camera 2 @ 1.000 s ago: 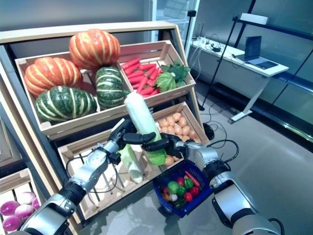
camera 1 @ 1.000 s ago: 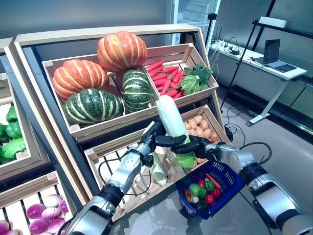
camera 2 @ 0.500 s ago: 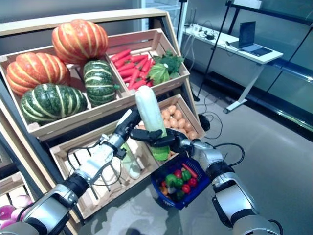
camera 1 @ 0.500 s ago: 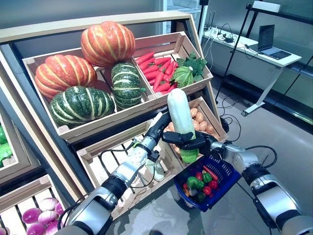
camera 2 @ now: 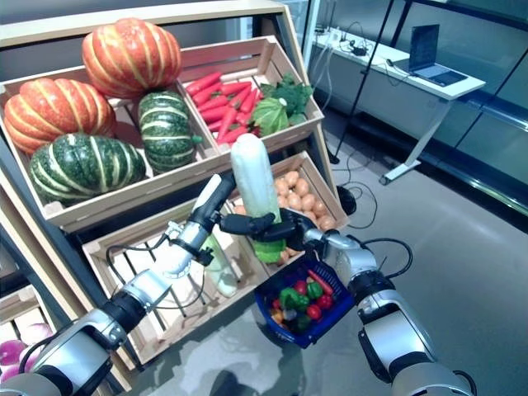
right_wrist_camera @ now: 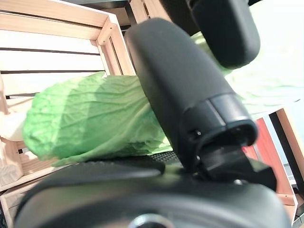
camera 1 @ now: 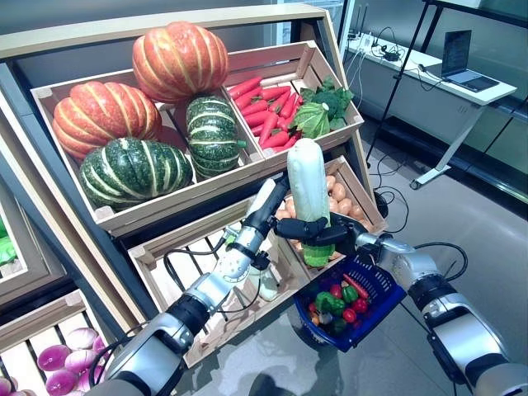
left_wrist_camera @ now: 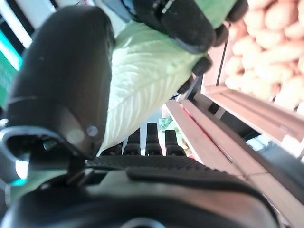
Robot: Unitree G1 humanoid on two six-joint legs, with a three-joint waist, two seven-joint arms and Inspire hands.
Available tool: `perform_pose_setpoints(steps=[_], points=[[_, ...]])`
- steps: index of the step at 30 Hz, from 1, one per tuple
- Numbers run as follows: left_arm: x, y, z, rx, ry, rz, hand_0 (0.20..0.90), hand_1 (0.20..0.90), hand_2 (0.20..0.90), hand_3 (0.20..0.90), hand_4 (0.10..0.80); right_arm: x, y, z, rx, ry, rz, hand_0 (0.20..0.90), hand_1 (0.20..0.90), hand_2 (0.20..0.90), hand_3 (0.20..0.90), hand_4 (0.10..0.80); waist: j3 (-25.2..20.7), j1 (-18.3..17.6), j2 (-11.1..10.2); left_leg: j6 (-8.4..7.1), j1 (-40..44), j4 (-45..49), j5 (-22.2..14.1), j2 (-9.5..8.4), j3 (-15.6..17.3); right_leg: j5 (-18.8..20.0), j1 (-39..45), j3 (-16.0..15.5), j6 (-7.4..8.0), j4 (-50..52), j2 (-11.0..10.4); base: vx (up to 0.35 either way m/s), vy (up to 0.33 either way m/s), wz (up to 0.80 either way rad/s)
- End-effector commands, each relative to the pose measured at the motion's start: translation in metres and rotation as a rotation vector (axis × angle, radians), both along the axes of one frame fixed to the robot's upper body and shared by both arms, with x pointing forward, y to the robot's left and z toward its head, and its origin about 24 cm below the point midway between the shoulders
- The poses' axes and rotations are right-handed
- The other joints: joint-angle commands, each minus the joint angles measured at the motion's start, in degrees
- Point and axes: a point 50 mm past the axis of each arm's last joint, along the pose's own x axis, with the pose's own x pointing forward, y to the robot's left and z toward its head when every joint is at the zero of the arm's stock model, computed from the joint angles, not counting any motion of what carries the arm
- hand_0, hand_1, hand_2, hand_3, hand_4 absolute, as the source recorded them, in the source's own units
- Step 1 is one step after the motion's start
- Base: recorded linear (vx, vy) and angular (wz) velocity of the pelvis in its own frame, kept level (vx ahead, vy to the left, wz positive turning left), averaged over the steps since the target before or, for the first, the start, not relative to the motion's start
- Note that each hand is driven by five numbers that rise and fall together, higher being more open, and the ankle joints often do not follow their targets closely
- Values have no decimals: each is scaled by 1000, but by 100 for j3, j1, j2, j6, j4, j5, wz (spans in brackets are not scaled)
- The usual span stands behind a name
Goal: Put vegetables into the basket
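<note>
Our right hand (camera 1: 323, 233) sits just right of centre in the left eye view, fingers and thumb curled round the lower, leafy end of the napa cabbage (camera 1: 307, 191), which stands upright with its pale top pointing up the frame. Our left hand (camera 1: 262, 208) reaches in from the lower left and lies against the cabbage's left side; its wrist view shows the thumb pressed on the green leaf, but the hand is open, not clamped on the cabbage.

Nearest us, at lower right of centre, the blue basket (camera 1: 375, 287) hangs below the right hand and already holds small red and green vegetables (camera 1: 337, 304). The cabbage is beyond its far rim, not yet inside.

We judge this as the carry step: the next move calls for tipping the cabbage down into the basket and loosening the right hand.

Farther up, the potatoes (camera 1: 343, 203) fill a crate; beyond, carrots (camera 1: 268, 111) and pumpkins (camera 1: 136, 111) occupy the upper shelf.
</note>
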Motion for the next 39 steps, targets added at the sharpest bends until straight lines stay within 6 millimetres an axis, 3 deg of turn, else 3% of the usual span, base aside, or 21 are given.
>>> perform_pose_setpoints(steps=[1, 4, 8, 10, 15, 19, 25, 29, 33, 35, 38, 39], points=[[29, 145, 42, -183, 79, 440, 900, 900, 900, 900, 800, -24, -142, 2, -159, 115, -495, 300, 300, 300, 300, 400, -411, 213, 29, 141, -61, 127, -161, -143, -271, 155, -24, -77, -377, 176, 176, 0, 0, 0], [24, 121, 1, -520, 345, 269, 900, 900, 900, 900, 800, -22, -143, 3, -152, 96, -526, 300, 300, 300, 300, 400, -413, 194, 29, 153, -29, 126, -169, -133, -259, 149, -19, -88, -370, 201, 177, 0, 0, 0], [13, 95, -23, -742, 543, -7, 900, 900, 900, 900, 800, -17, -143, 13, -174, 17, -544, 300, 300, 300, 300, 400, -387, 174, 45, 179, -46, 132, -172, -125, -240, 168, -74, -67, -368, 240, 164, 0, 0, 0], [9, 90, -27, -765, 565, -85, 900, 900, 900, 900, 800, -16, -142, 16, -174, -17, -554, 300, 300, 300, 300, 400, -373, 166, 53, 191, -31, 129, -180, -121, -211, 173, -81, -60, -368, 253, 162, 0, 0, 0], [-3, 92, -34, -923, 670, -302, 900, 900, 900, 900, 800, -12, -140, 24, -148, -117, -584, 300, 300, 300, 300, 400, -400, 147, 58, 210, 47, 122, -208, -113, -113, 161, -41, -43, -361, 270, 157, 10, 6, -8], [-13, 93, -47, -988, 739, -363, 900, 900, 900, 900, 800, -13, -135, 21, -160, -149, -578, 300, 300, 300, 300, 400, -437, 111, 67, 218, 98, 109, -239, -110, -66, 160, -15, -6, -344, 255, 143, 16, 11, -14], [-19, 120, -52, -922, 675, -250, 900, 900, 900, 900, 800, -18, -139, 19, -203, -137, -575, 300, 300, 300, 300, 400, -486, 97, 55, 198, 131, 104, -246, -97, -8, 155, 9, 14, -323, 231, 125, 16, 7, -12], [-11, 134, -37, -755, 508, -93, 900, 900, 900, 900, 800, -26, -142, 3, -156, -28, -593, 300, 300, 300, 300, 400, -461, 116, 77, 216, 106, 133, -248, -110, -2, 117, -43, 38, -322, 298, 123, 7, -3, -3], [2, 131, -11, -644, 368, -31, 900, 900, 900, 900, 800, -31, -142, -13, -80, 63, -675, 300, 300, 300, 300, 400, -253, 175, 142, 260, -189, 550, -361, -97, -17, -57, -316, 67, -391, 685, 133, -94, -30, 0], [12, 129, 13, -564, 246, 10, 900, 900, 900, 900, 800, -29, -143, -15, -8, 81, -744, 300, 300, 300, 300, 400, -16, 211, 193, 277, -561, 992, -478, -30, -61, -223, -671, 89, -462, 1139, 116, -290, -52, -2], [29, 122, 79, -446, -55, 72, 900, 900, 900, 900, 800, -19, -144, -3, 157, 63, -868, 300, 300, 300, 300, 400, 692, 253, 275, 235, -1445, 1990, -672, 83, -279, -472, -1414, 164, -586, 2096, 18, -394, -66, 4], [31, 120, 89, -437, -93, 81, 900, 900, 900, 900, 800, -17, -144, 0, 184, 60, -885, 300, 300, 300, 300, 400, 792, 253, 281, 223, -1634, 2224, -736, 106, -321, -526, -1568, 176, -605, 2288, -10, -289, -56, 15]])
